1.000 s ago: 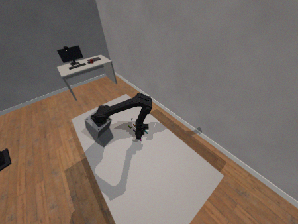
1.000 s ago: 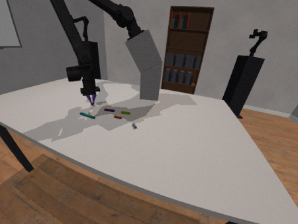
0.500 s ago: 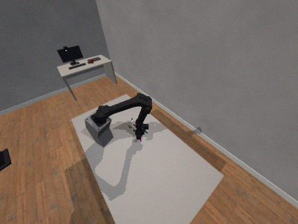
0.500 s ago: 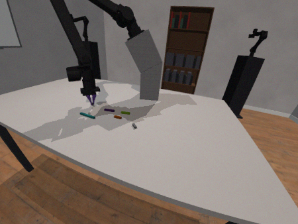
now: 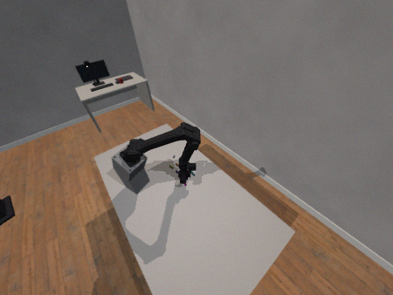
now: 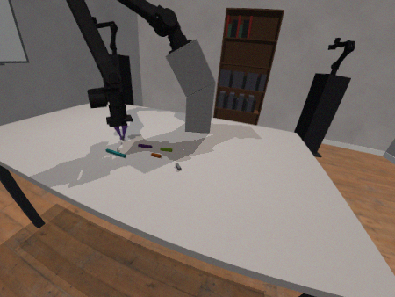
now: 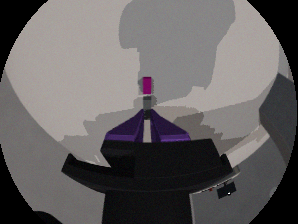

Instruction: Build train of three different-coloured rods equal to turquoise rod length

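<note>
My gripper (image 6: 120, 135) points down at the table, just beyond the turquoise rod (image 6: 115, 153). Its purple fingers are shut on a short grey rod, and a small magenta rod (image 7: 147, 86) lies just past its end in the wrist view. Whether the held rod touches the table I cannot tell. To the right of the gripper lie a purple rod (image 6: 145, 146), a green or lime rod (image 6: 166, 149), an orange rod (image 6: 155, 155) and a short grey rod (image 6: 177, 167), all flat and apart from each other. In the top view the gripper (image 5: 183, 178) and rods are too small to tell apart.
The arm's grey base block (image 6: 195, 88) stands behind the rods. A bookshelf (image 6: 247, 66) and a black stand (image 6: 322, 110) are off the table at the back. The table edge runs along the front.
</note>
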